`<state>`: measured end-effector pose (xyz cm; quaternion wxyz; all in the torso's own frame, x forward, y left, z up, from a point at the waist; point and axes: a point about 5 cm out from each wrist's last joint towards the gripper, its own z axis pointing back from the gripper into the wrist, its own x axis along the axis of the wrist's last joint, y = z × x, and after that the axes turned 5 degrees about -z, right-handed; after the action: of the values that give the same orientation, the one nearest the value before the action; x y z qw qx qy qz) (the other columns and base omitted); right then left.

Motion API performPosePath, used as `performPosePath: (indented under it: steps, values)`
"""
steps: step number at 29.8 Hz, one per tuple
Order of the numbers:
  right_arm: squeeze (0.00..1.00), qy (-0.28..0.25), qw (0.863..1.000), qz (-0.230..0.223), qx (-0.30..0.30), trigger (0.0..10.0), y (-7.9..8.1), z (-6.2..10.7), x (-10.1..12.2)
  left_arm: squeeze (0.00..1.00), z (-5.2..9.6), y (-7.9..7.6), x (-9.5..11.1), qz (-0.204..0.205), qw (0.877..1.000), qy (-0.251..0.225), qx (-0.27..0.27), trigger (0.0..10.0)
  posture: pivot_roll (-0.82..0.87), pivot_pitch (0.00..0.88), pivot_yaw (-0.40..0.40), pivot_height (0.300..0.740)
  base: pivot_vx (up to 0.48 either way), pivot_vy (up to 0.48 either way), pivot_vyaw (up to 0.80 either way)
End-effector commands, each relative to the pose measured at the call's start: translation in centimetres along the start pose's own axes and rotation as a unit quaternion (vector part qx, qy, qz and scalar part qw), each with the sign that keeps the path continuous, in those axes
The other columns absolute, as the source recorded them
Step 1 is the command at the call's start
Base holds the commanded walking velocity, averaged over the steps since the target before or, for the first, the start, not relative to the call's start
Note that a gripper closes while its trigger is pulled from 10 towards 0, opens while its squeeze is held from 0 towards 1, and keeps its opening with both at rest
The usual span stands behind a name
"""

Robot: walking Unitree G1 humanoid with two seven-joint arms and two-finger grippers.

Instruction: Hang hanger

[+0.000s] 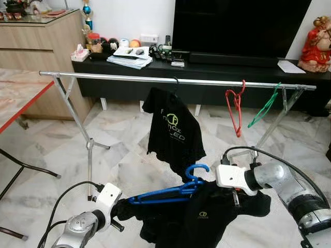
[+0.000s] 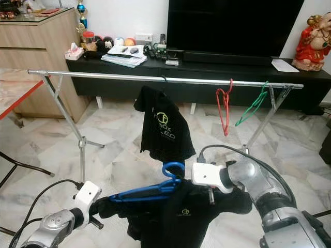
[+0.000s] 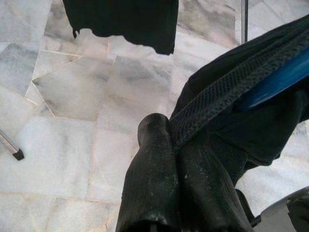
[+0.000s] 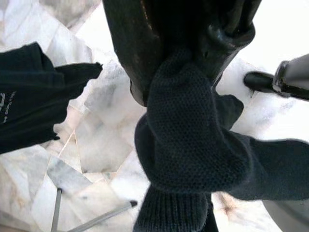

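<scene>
1. Both arms reach forward below the rail [image 1: 176, 81], stretching a black shirt [image 1: 204, 217] between them.
2. Left gripper [image 3: 176, 145] pinches the shirt's edge; right gripper [image 4: 181, 72] clamps its sleeve.
3. The blue hanger [image 1: 168, 191] sits in the shirt, below the rail.

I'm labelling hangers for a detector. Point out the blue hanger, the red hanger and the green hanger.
blue hanger [image 1: 164, 193]: left eye view, on its arm, above the held black shirt.
red hanger [image 1: 237, 111]: left eye view, on its side wire, below the rail.
green hanger [image 1: 264, 110]: left eye view, on its slanted arm.
</scene>
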<state>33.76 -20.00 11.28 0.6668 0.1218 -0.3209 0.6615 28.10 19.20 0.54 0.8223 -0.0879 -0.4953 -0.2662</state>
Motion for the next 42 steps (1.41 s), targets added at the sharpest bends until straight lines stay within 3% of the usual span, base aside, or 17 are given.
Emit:
performPosePath:
  steps: [1,9,14,17,25,28,34,38,42]
  values:
    - [0.0,0.05,0.999,0.0,-0.015,0.0,-0.2,1.5,-1.7,0.0,0.7,0.8,-1.2,0.006,0.999,0.03,0.026,0.0,0.03,0.018,-0.047,0.74,0.0,0.0,0.0]
    - [0.0,0.127,0.991,0.026,-0.024,0.0,0.6,0.2,-2.9,0.0,0.9,1.7,-0.5,-0.002,0.999,0.021,0.031,0.0,0.04,0.019,-0.05,0.74,0.0,0.0,0.0]
    - [0.0,0.127,0.991,0.012,-0.044,0.0,1.3,-1.1,-3.3,0.0,0.8,2.0,0.7,0.002,1.0,-0.01,0.017,0.0,0.05,0.022,-0.051,0.74,0.0,0.0,0.0]
    - [0.0,0.133,0.989,0.007,-0.061,0.0,1.9,-2.2,-3.5,0.0,0.8,1.9,2.0,0.001,0.999,-0.038,-0.01,0.0,0.05,0.021,-0.048,0.74,0.0,0.0,0.0]
    - [0.0,0.136,0.984,-0.024,-0.116,0.0,2.9,-4.4,-3.8,0.0,1.1,1.3,4.1,-0.026,0.994,-0.061,-0.09,0.0,0.06,0.018,-0.044,0.74,0.0,0.0,0.0]
    - [0.0,0.118,0.979,-0.069,-0.153,0.0,3.4,-5.7,-3.5,0.0,1.5,0.9,5.5,-0.035,0.988,-0.078,-0.127,0.0,0.07,0.018,-0.043,0.74,0.0,0.0,0.0]
    - [0.0,0.112,0.974,-0.103,-0.171,0.0,4.3,-7.1,-3.4,0.0,2.2,-0.1,7.7,-0.053,0.977,-0.11,-0.177,0.0,0.08,0.018,-0.04,0.74,0.0,0.0,0.0]
    - [0.0,0.083,0.977,-0.129,-0.148,0.0,5.6,-8.8,-2.5,0.0,3.0,-1.7,10.5,-0.056,0.962,-0.154,-0.22,0.0,0.08,0.018,-0.038,0.74,0.0,0.0,0.0]
    - [0.0,0.059,0.972,-0.162,-0.16,0.0,5.9,-9.6,-1.8,0.0,3.7,-3.3,12.5,-0.064,0.946,-0.178,-0.264,0.0,0.09,0.013,-0.036,0.74,0.0,0.0,0.0]
